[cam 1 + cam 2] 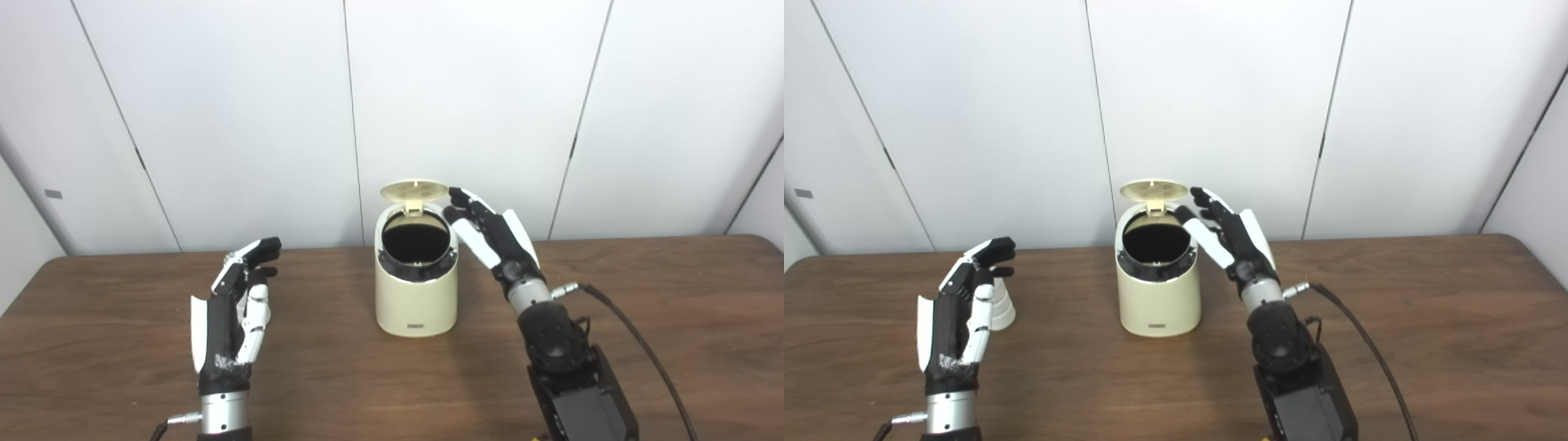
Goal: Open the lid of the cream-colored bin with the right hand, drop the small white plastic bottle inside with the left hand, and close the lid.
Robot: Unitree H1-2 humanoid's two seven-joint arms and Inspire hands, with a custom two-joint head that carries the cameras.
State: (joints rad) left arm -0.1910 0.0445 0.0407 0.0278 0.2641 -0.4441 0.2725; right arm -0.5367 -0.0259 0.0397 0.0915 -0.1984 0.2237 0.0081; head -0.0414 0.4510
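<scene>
The cream-colored bin (416,300) stands on the brown table (392,380) near its middle. Its lid (414,190) is flipped up at the back and the dark inside shows. My right hand (490,236) is open at the bin's right side, fingertips close to the raised lid's right edge, thumb near the rim. The small white plastic bottle (1003,306) stands on the table at the left, mostly hidden behind my left hand in the left eye view. My left hand (236,312) is partly open just beside the bottle, fingers bent, holding nothing.
A black cable (643,349) runs from my right wrist across the table to the front right. A white panelled wall (245,110) stands right behind the table's far edge.
</scene>
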